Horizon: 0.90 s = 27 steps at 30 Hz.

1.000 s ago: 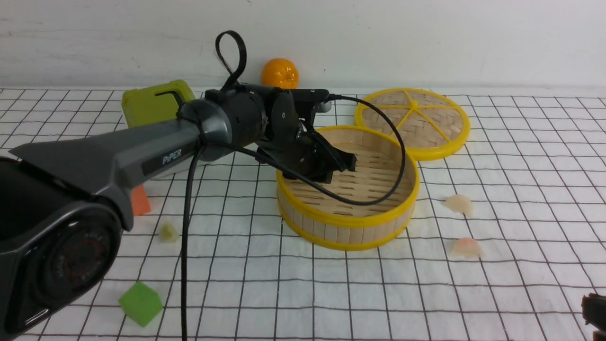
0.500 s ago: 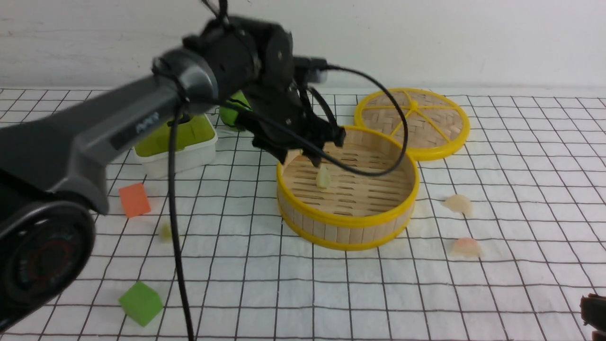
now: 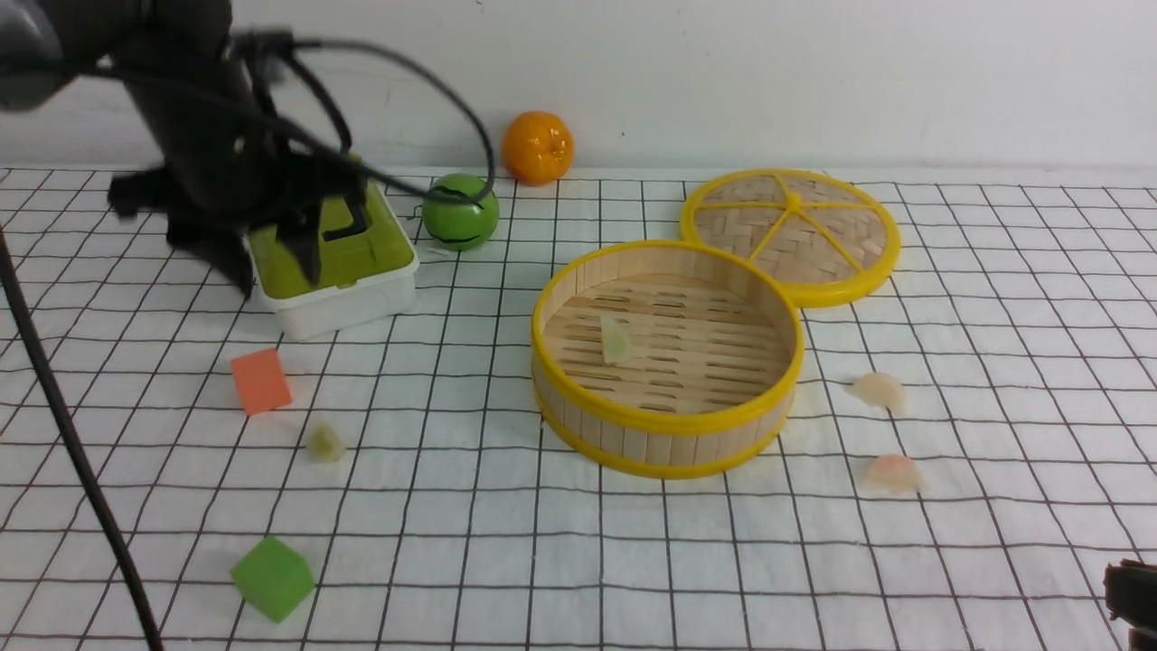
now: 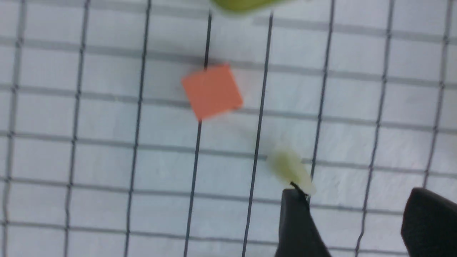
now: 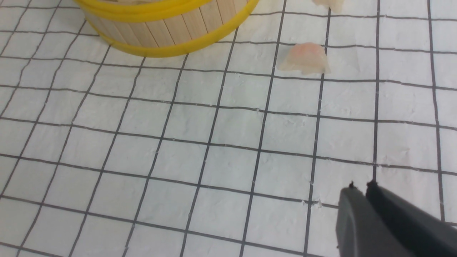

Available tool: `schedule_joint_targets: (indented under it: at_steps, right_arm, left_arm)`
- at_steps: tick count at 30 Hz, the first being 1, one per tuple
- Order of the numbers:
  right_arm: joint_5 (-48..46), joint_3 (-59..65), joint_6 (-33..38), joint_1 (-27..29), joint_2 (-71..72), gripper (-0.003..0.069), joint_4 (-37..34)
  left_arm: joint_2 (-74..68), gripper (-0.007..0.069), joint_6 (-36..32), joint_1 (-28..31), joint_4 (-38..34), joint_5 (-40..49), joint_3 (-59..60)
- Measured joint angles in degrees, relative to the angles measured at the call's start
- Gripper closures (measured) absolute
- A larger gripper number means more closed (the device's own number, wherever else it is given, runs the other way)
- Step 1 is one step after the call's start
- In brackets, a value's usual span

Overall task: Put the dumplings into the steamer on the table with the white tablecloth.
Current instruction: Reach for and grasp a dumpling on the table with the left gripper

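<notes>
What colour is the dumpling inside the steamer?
Pale green; the dumpling shows best in the front view.

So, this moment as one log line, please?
left gripper open, empty | right gripper shut | steamer: one green dumpling | outside: second green dumpling, pale dumpling, pinkish dumpling

Bright, even, diffuse light, its source not discernible; only a soft, faint shadow rings the round bamboo steamer with yellow rims [image 3: 669, 434] on the white grid-printed tablecloth [image 3: 633, 561]; front view sharp except the black left arm [image 3: 203, 154], smeared by motion; left wrist view blurred throughout, orange foam cube [image 4: 212, 91] and pale green translucent dumpling [image 4: 289, 167] soft-edged; right wrist view crisp.
</notes>
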<state>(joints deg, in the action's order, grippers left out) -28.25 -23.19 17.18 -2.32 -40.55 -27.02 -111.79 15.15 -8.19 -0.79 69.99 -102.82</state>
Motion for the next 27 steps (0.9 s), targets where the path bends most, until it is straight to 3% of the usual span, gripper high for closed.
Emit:
schedule_joint_targets:
  at_steps: [9, 19, 22, 27]
  right_arm:
    - [0.3, 0.0, 0.0, 0.0, 0.0, 0.0618, -1.32]
    - [0.32, 0.0, 0.0, 0.0, 0.0, 0.0609, -1.32]
    - [0.32, 0.0, 0.0, 0.0, 0.0, 0.0604, -1.32]
    - [0.32, 0.0, 0.0, 0.0, 0.0, 0.0598, -1.32]
  left_arm:
    - [-0.4, 0.0237, 5.15, 0.72, -2.77, -14.83, 17.8]
    - [-4.88, 0.0256, 8.07, 0.72, -1.79, -23.69, 19.85]
    - [-5.36, 0.0313, 8.06, 0.72, -1.56, -24.06, 19.85]
    - [-5.08, 0.0482, 7.76, 0.72, -1.07, -23.69, 19.85]
